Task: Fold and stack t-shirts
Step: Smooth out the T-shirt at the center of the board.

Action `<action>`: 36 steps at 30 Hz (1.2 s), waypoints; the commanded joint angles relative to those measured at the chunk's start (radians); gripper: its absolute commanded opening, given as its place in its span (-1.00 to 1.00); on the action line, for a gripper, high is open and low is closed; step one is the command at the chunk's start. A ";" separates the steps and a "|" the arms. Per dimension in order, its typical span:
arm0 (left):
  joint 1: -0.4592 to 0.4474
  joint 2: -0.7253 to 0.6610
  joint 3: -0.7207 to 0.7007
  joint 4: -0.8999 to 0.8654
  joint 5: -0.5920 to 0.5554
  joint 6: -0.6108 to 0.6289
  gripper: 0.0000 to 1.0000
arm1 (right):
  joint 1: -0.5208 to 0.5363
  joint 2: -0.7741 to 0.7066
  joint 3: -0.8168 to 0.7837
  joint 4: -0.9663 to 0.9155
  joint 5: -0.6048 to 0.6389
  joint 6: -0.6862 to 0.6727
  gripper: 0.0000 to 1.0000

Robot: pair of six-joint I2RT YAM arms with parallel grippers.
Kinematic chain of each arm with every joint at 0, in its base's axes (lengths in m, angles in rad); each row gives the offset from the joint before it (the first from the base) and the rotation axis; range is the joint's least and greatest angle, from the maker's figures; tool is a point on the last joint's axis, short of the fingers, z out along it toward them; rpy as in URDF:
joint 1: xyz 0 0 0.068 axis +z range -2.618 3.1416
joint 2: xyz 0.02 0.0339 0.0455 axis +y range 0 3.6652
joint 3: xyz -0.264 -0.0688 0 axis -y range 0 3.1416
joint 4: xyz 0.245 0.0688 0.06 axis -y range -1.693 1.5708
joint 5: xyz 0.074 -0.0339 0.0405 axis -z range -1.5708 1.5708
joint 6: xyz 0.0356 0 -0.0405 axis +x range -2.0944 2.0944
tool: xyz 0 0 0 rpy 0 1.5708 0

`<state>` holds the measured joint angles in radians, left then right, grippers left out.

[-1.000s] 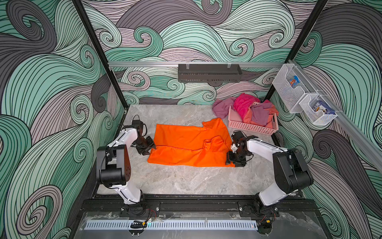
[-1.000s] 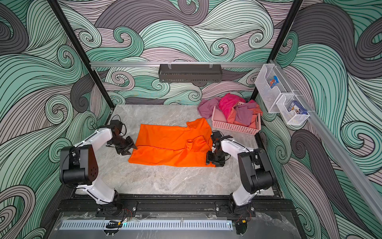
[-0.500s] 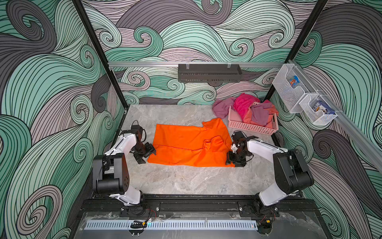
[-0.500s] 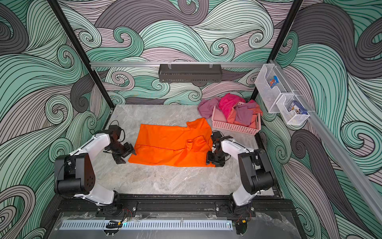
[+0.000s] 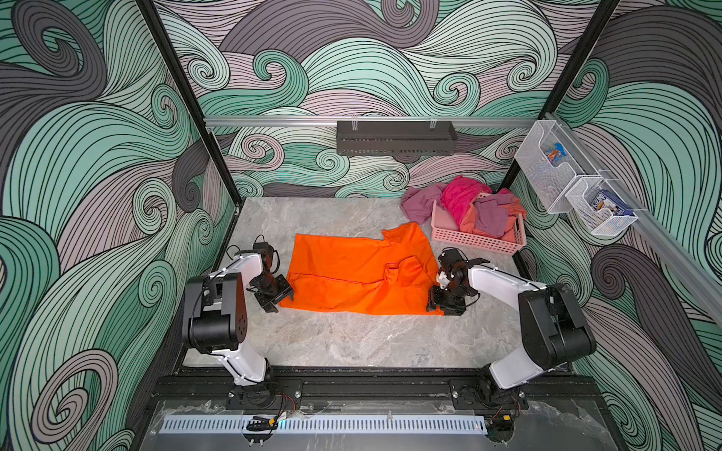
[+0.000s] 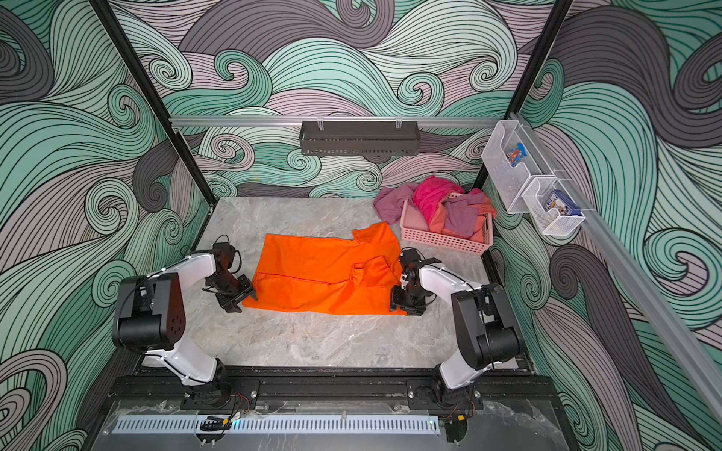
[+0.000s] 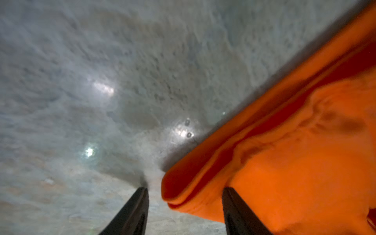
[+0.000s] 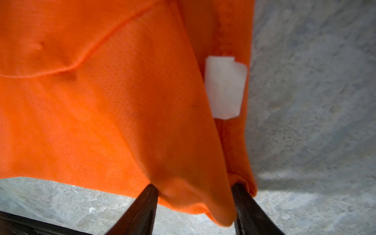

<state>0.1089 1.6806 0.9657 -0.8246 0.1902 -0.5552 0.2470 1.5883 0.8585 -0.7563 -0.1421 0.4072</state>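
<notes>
One orange t-shirt [image 5: 351, 273] [image 6: 312, 273] lies flat on the marble table, with a sleeve folded in on its right half. My left gripper [image 5: 279, 298] [image 6: 238, 298] is at the shirt's near-left corner. In the left wrist view the left gripper [image 7: 184, 189] is open and the rolled hem corner [image 7: 183, 189] lies between its fingers without being pinched. My right gripper [image 5: 439, 306] [image 6: 402, 304] sits at the near-right corner. In the right wrist view the right gripper [image 8: 194, 185] has its fingers apart astride a loose fold of cloth, below the white neck label [image 8: 224, 87].
A pink lattice basket [image 5: 476, 240] [image 6: 445, 238] heaped with pink and purple clothes stands at the back right, close to the shirt's far corner. Wire bins [image 5: 547, 172] hang on the right wall and a black shelf [image 5: 394, 138] on the back wall.
My left gripper has slid along the shirt's left edge toward the front, reaching the near-left corner. The right arm and the shirt have stayed put.
</notes>
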 commanded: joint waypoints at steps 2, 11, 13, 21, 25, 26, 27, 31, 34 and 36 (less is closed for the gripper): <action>0.003 0.032 0.041 0.039 -0.014 0.004 -0.07 | 0.002 0.007 -0.029 0.001 -0.031 -0.006 0.22; 0.005 0.056 0.045 0.042 0.009 0.011 -1.00 | -0.002 0.017 -0.025 0.000 -0.001 -0.010 0.01; 0.005 0.053 0.055 0.024 0.008 0.012 -1.00 | -0.005 0.026 -0.018 0.002 0.002 -0.014 -0.33; 0.026 0.037 0.111 -0.083 -0.014 0.027 -1.00 | -0.018 0.087 0.015 -0.043 0.023 -0.026 -1.00; 0.068 0.028 0.135 -0.138 -0.006 0.025 -1.00 | -0.022 0.105 0.027 -0.104 0.062 -0.039 -1.00; 0.080 0.026 0.139 -0.149 -0.003 0.026 -1.00 | -0.024 0.101 0.028 -0.103 0.055 -0.040 -1.00; 0.091 0.022 0.140 -0.158 0.001 0.028 -1.00 | -0.026 0.095 0.031 -0.108 0.058 -0.038 -1.00; 0.126 0.014 0.146 -0.202 0.000 0.041 -1.00 | -0.025 0.102 0.072 -0.160 0.065 -0.034 -1.00; 0.138 0.008 0.141 -0.215 0.000 0.051 -1.00 | -0.025 0.120 0.093 -0.193 0.068 -0.032 -1.00; 0.140 0.007 0.141 -0.227 -0.006 0.052 -1.00 | -0.026 0.129 0.100 -0.212 0.072 -0.030 -1.00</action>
<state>0.2298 1.7168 1.0798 -1.0035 0.2249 -0.5243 0.2333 1.6958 0.9512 -0.8776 -0.1444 0.3805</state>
